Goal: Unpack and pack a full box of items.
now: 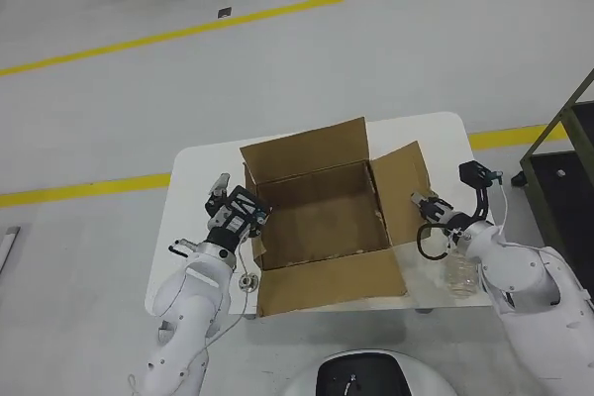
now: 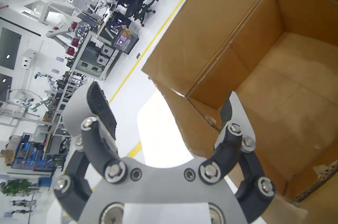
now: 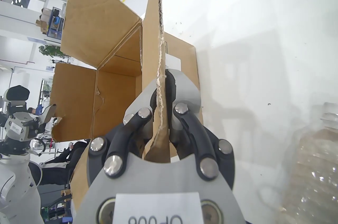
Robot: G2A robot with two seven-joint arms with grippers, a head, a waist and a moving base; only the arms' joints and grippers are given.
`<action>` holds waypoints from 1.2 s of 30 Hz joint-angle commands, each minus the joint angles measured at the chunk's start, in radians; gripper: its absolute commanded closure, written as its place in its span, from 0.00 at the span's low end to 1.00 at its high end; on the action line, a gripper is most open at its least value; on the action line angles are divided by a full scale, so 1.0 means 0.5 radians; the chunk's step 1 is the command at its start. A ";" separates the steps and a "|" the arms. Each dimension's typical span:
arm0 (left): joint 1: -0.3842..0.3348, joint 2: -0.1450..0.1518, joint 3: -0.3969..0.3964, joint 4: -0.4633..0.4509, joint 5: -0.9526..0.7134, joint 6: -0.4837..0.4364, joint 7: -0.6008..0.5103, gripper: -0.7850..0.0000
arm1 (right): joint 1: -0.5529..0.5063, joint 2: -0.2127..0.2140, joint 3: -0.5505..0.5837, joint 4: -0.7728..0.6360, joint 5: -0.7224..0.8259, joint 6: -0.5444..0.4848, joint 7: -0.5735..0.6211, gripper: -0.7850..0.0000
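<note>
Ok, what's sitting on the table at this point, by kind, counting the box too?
cardboard box: 1
clear plastic bottle: 1
small round item, too small to identify: 1
Total: 3

The right gripper point(image 3: 161, 89) bears a cropped printed label point(image 3: 158, 208).
</note>
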 commanded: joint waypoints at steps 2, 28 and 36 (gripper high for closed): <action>-0.014 0.003 -0.017 0.058 0.103 -0.003 -0.036 0.00 | -0.013 0.004 0.001 -0.009 -0.020 0.004 -0.014 1.00; -0.008 0.005 -0.114 0.217 0.291 -0.037 -0.097 0.00 | -0.028 0.026 -0.039 0.038 -0.085 0.018 -0.028 1.00; -0.008 0.000 -0.117 0.247 0.311 -0.029 -0.098 0.00 | -0.035 0.032 -0.046 0.038 -0.097 0.020 -0.032 1.00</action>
